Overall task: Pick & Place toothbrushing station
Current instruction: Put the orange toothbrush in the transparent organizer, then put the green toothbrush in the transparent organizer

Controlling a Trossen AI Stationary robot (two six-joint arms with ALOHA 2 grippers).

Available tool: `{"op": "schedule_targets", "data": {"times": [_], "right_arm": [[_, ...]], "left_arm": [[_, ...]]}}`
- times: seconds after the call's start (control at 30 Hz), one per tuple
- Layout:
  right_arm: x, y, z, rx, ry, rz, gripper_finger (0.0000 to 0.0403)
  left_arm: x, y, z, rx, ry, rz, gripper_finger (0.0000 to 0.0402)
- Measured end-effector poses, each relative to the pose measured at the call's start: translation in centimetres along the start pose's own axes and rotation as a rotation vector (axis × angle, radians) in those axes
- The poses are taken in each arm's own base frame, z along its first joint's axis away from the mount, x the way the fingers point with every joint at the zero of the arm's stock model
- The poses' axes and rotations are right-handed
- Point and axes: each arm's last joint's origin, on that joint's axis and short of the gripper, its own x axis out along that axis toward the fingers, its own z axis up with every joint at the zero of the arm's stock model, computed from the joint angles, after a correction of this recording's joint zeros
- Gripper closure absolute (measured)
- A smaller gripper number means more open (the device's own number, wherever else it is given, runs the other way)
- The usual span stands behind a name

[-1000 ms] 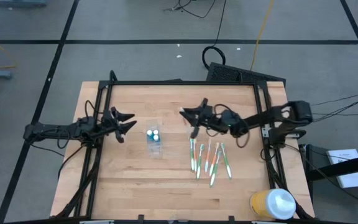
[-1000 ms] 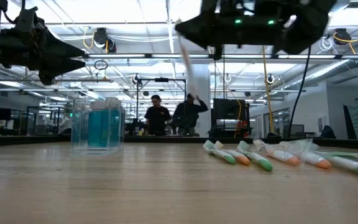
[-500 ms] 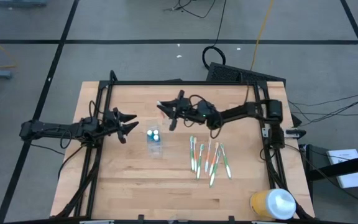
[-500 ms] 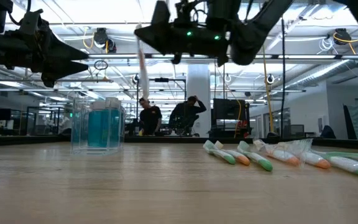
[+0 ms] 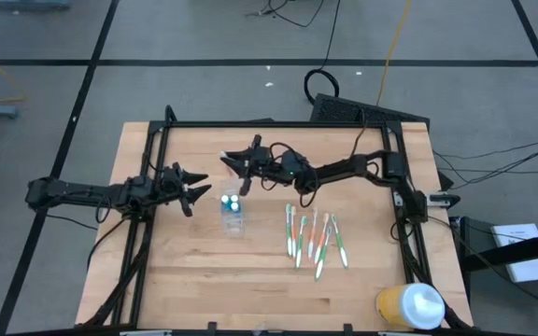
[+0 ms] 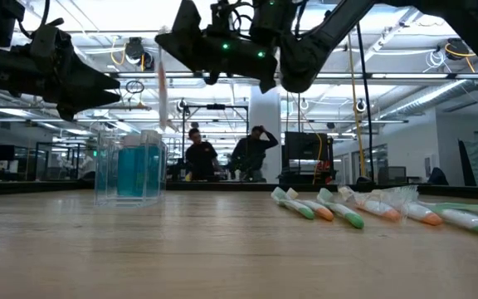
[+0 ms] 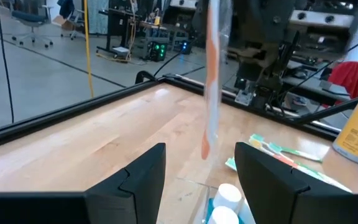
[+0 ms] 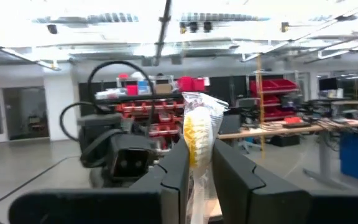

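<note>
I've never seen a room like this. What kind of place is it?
Probably a big robot lab or workshop. Two robot arms work over a wooden table, there are red storage bins on shelves behind, and desks with computer gear stand under bright ceiling lights.

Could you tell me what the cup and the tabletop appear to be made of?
The cup looks like clear, glossy plastic: the blue tubes show through its walls. The tabletop looks like light wood with a smooth matte finish, judging by its plank lines and grain.
</note>
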Motion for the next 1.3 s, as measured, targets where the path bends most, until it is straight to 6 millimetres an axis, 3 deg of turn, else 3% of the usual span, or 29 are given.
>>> {"op": "schedule_targets", "data": {"times": [0.3,0.63,1.17,1.3], "right_arm": [[0.3,-0.5,-3.0,-0.023,0.085,-0.015,0.0353],[0.3,-0.6,-3.3,-0.033,0.113,-0.018,0.0342],[0.2,-0.5,-3.8,-0.057,0.161,-0.011,0.0243],[0.3,-0.3,-2.6,-0.056,0.182,-0.009,0.0224]], "left_arm": [[0.0,0.0,0.0,-0.001,-0.004,-0.001,0.0201],[0.0,0.0,0.1,0.002,-0.012,-0.002,0.0201],[0.0,0.0,0.1,0.002,-0.011,-0.002,0.0201],[0.0,0.0,0.1,0.002,-0.010,-0.001,0.0201]]}}
